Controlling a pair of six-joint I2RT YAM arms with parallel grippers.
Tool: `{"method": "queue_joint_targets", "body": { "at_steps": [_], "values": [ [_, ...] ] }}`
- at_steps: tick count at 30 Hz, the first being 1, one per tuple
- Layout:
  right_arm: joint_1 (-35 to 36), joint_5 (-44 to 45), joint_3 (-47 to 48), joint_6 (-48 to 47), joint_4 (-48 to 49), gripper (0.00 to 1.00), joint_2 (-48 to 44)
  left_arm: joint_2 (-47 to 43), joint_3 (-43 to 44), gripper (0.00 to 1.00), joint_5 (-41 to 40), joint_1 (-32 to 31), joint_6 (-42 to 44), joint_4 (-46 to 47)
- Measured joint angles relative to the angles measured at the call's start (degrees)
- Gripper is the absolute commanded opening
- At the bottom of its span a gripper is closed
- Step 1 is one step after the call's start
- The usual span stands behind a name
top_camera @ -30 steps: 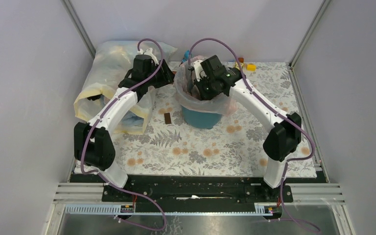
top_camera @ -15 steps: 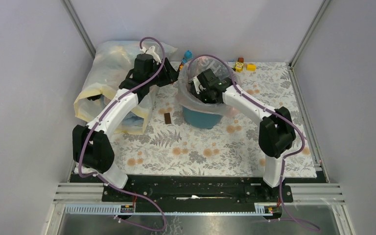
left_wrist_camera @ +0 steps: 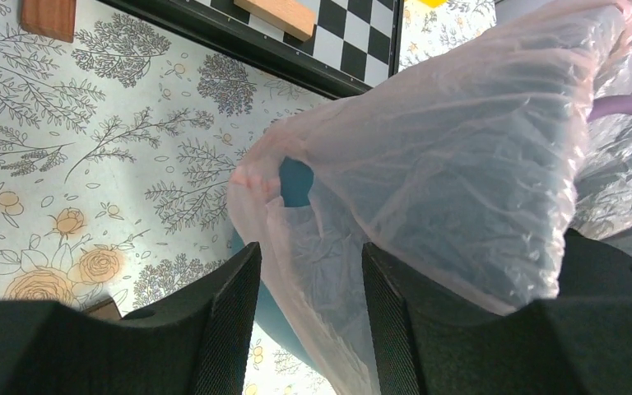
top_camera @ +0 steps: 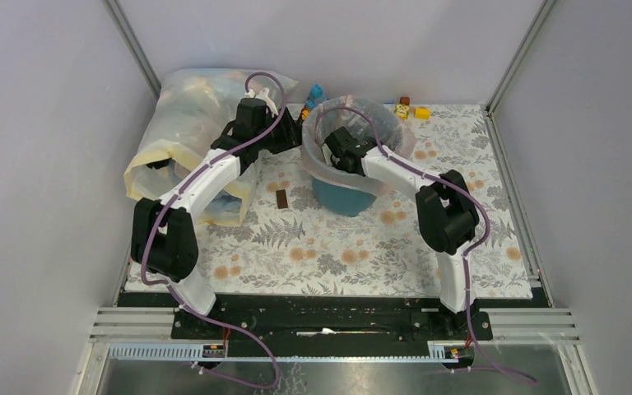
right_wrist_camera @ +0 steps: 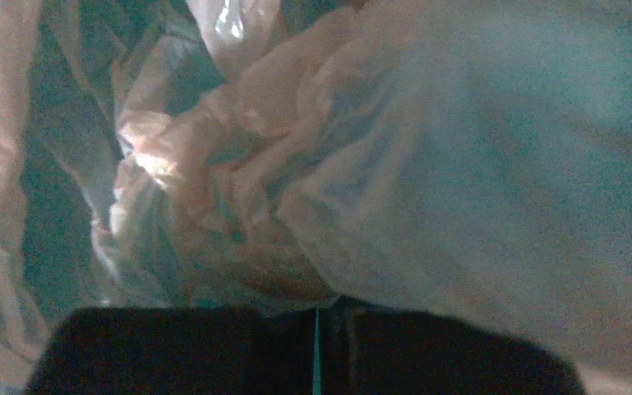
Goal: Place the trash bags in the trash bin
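We judge the trash bag (left_wrist_camera: pixel 461 164) limp and slippery; grip its rim. Left fingers (left_wrist_camera: pixel 214 346) stand apart, right fingers (right_wrist_camera: pixel 214 354) closed.

No text, label, brand, number or sign was legible in any view. The cloth (top_camera: pixel 337 247) bore only a floral print; the board (left_wrist_camera: pixel 337 37) ahead of the left gripper (left_wrist_camera: pixel 309 255), only checks.
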Motion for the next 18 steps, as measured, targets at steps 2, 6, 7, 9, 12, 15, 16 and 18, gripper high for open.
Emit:
{"method": "queue_joint_targets", "body": {
  "at_steps": [2,6,7,9,12,15,16,18],
  "values": [
    [0.0,-0.3,0.0,0.1,0.0,0.0,1.0,0.0,-0.3,0.51,0.1,0.0,0.0,0.3],
    [0.0,-1.9,0.9,0.4,-0.7,0.0,3.2,0.0,-1.0,0.51,0.2,0.0,0.0,1.0],
    [0.0,-2.4,1.5,0.4,-1.3,0.0,3.8,0.0,-1.3,0.51,0.2,0.1,0.0,1.4],
    [0.0,-3.2,2.7,0.7,-2.0,0.0,4.9,0.1,-1.5,0.51,0.2,0.2,0.0,1.6],
    [-0.1,-4.3,3.9,1.3,-2.9,0.0,6.3,0.2,-1.8,0.51,0.1,0.2,0.0,1.9],
    [-0.3,-4.8,5.4,1.7,-4.4,0.0,7.9,0.4,-1.9,0.51,0.2,0.2,-0.1,2.1],
    [-0.5,-5.1,6.2,1.7,-5.0,0.0,8.5,0.4,-1.9,0.51,0.2,0.2,-0.2,2.2],
    [-0.9,-5.5,7.6,1.7,-6.3,0.0,9.7,0.5,-2.0,0.51,0.2,0.2,-0.3,2.5]
  ]
}}
